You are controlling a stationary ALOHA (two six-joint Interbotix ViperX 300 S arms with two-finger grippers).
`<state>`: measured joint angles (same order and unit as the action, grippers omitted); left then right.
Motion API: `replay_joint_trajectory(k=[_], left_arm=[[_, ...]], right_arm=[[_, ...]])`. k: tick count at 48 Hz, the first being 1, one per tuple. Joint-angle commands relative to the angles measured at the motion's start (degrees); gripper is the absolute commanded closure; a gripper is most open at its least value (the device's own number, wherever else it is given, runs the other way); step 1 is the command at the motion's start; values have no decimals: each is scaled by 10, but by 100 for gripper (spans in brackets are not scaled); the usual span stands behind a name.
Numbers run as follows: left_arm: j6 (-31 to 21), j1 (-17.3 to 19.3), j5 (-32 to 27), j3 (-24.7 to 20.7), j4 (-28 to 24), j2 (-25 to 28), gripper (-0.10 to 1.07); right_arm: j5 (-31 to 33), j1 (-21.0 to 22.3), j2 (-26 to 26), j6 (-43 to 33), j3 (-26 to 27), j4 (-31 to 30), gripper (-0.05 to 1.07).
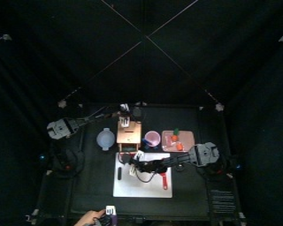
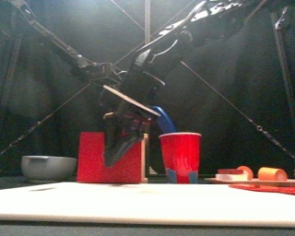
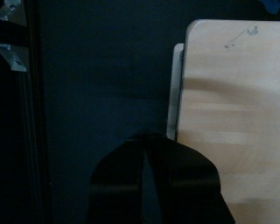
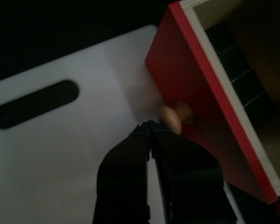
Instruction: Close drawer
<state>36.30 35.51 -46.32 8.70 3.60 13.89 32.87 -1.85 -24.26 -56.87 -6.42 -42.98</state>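
Note:
The small tan wooden box [image 1: 128, 135] stands at the table's middle. Its drawer [image 4: 241, 83] is pulled out and shows a dark greenish inside behind a red front [image 4: 184, 87] with a round wooden knob [image 4: 171, 115]. My right gripper [image 4: 149, 131] is shut, its tips right beside the knob and over the white mat. In the front view it [image 2: 123, 138] hangs before the red front [image 2: 95, 157]. My left gripper [image 3: 152, 162] is shut and empty, at the edge of the box's tan top [image 3: 236, 96].
A white mat [image 1: 144, 179] with a slot handle [image 4: 38, 103] lies in front of the drawer, with a red tool [image 1: 165, 181] on it. A pinkish tray [image 1: 177, 139] is right of the box, a pale bowl [image 1: 105, 138] left. A red cup [image 2: 180, 152] stands beside the drawer.

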Motion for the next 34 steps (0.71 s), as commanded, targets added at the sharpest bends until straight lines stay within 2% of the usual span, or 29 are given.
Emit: replay_joint_trajectory(k=[1, 13, 34], left_arm=[[-3, -3, 1, -5, 3, -6, 49], [-4, -7, 1, -5, 2, -4, 49], [-8, -8, 7, -7, 1, -6, 49]], right_arm=[[-1, 18, 17, 0, 11, -11, 98], [-1, 40, 14, 0, 14, -28, 98], [-2, 40, 18, -2, 21, -24, 98]])
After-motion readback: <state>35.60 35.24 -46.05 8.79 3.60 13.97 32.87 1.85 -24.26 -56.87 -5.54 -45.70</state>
